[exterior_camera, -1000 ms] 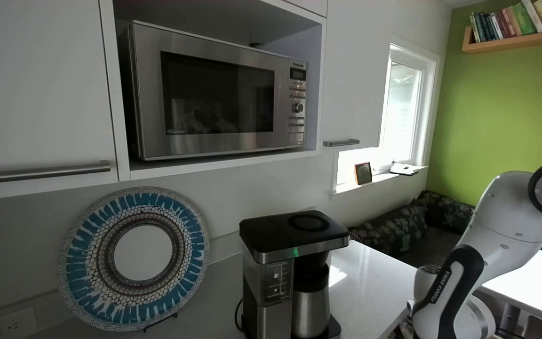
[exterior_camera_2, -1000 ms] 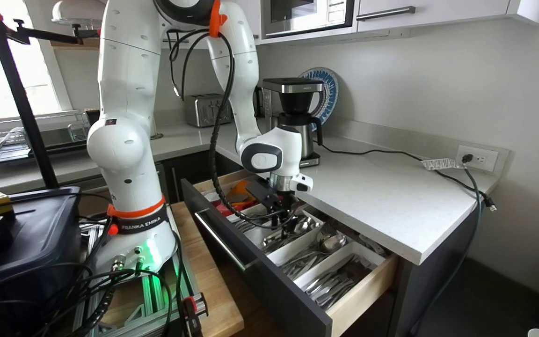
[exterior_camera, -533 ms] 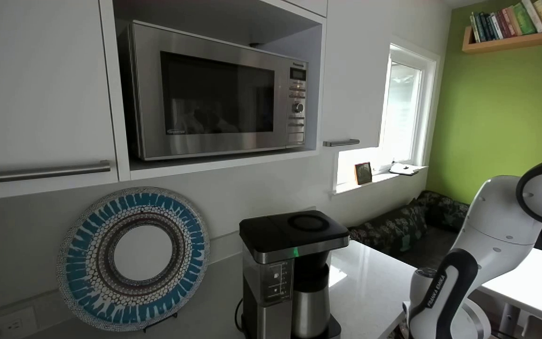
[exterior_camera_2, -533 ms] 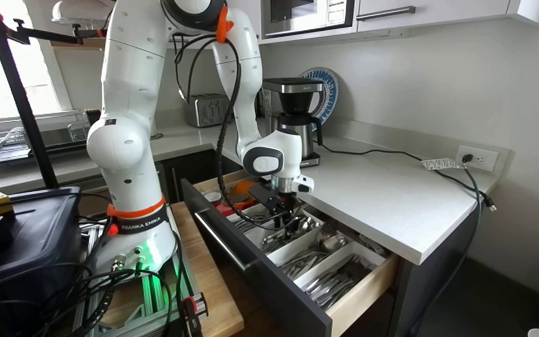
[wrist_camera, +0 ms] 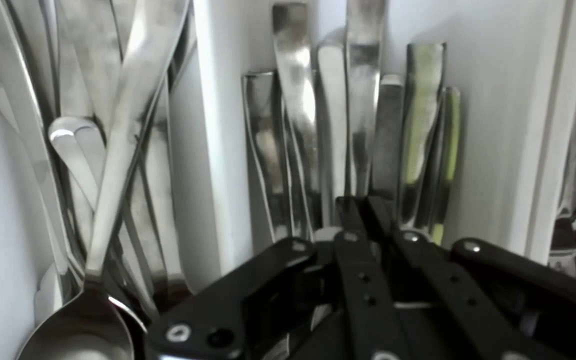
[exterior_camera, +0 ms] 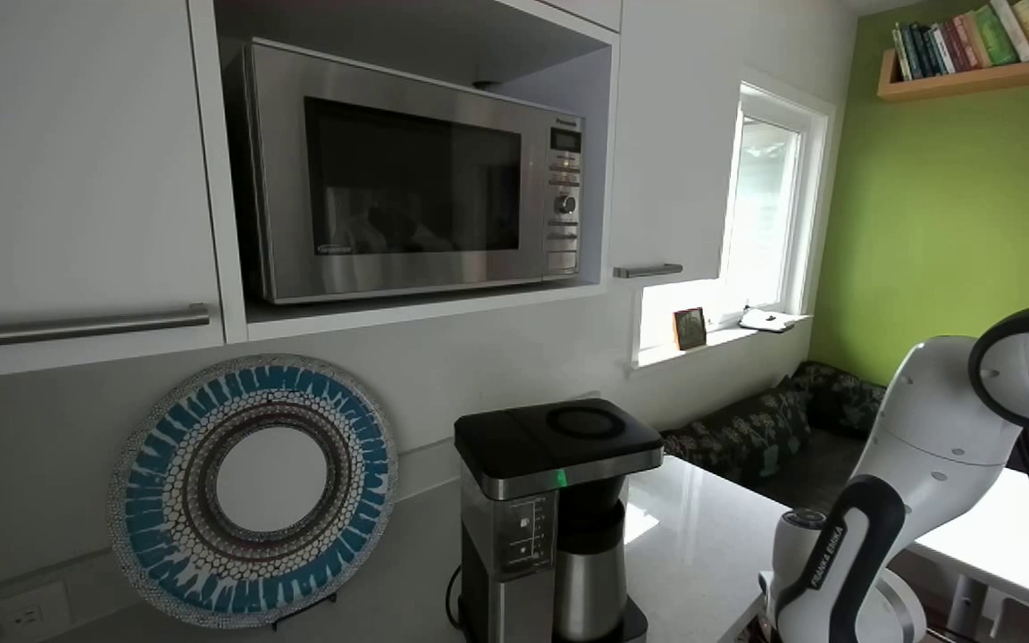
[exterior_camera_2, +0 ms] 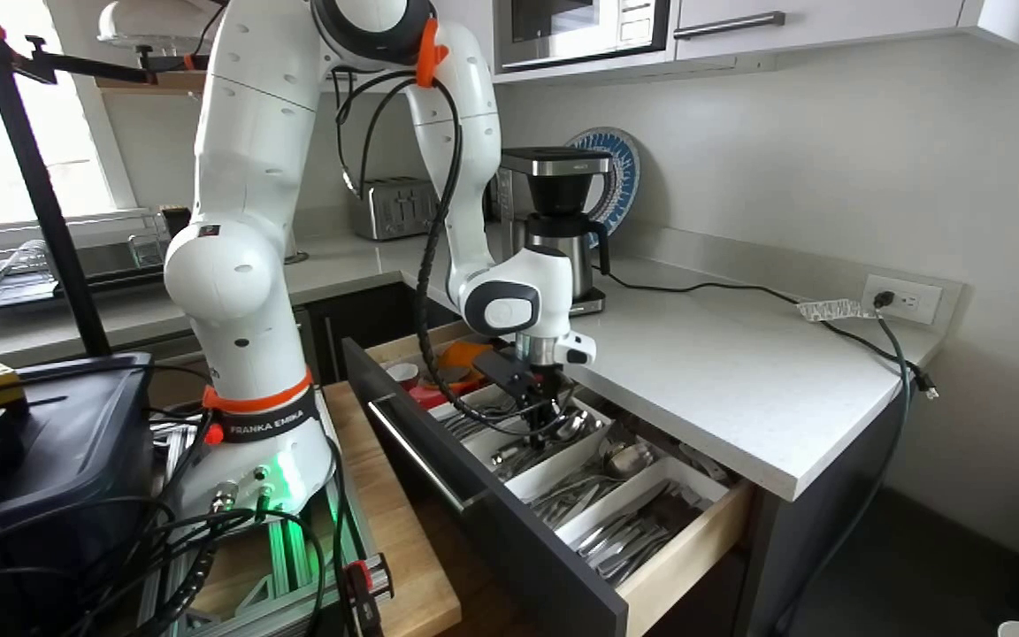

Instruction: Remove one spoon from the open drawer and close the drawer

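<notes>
Spoon [wrist_camera: 364, 100] — likeliest the handle right at the fingertips [wrist_camera: 350, 212], in the drawer [exterior_camera_2: 545, 559] compartment [wrist_camera: 490, 140] beneath the gripper [wrist_camera: 364, 207] | long axis front-to-back, square across the jaws' closing line | jaws nearly together — any grip hidden

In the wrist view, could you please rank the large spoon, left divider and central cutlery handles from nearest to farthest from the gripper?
1. Central handles: right by the gripper.
2. Left divider: left of them.
3. Large spoon: farther left, beyond the divider.

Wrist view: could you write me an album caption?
A robot's black gripper reaches down to shiny utensil handles, lined up side by side in a white compartment.
</notes>
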{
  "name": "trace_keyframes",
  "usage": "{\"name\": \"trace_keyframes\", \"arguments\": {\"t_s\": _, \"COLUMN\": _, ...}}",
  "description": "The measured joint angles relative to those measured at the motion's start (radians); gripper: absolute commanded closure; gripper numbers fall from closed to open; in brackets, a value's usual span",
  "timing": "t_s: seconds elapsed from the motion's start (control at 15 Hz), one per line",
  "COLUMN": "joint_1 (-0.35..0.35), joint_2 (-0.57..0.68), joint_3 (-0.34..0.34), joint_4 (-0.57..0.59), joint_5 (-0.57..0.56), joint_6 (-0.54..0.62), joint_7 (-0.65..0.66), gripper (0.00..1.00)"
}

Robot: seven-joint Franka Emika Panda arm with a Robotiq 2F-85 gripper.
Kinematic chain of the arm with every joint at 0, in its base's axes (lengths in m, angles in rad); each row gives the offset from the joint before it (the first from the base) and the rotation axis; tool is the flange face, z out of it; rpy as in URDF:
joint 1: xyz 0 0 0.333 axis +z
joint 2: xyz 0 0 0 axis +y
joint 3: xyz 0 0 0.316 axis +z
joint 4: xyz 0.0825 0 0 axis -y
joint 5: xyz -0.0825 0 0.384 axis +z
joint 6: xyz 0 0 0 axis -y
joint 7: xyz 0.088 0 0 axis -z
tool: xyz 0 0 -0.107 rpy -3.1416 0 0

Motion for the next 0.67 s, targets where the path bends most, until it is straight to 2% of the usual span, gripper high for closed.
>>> {"name": "trace_keyframes", "arguments": {"t_s": 0.33, "joint_1": -0.002, "joint_2": 0.008, "joint_3": -0.001, "joint_4": 0.008, "joint_5": -0.026, "joint_6": 0.0, "joint_7": 0.015, "gripper": 0.98}}
{"name": "trace_keyframes", "arguments": {"t_s": 0.67, "joint_1": -0.071, "joint_2": -0.011, "joint_3": 0.049, "joint_4": -0.001, "joint_5": -0.012, "joint_6": -0.006, "joint_7": 0.01, "gripper": 0.98}}
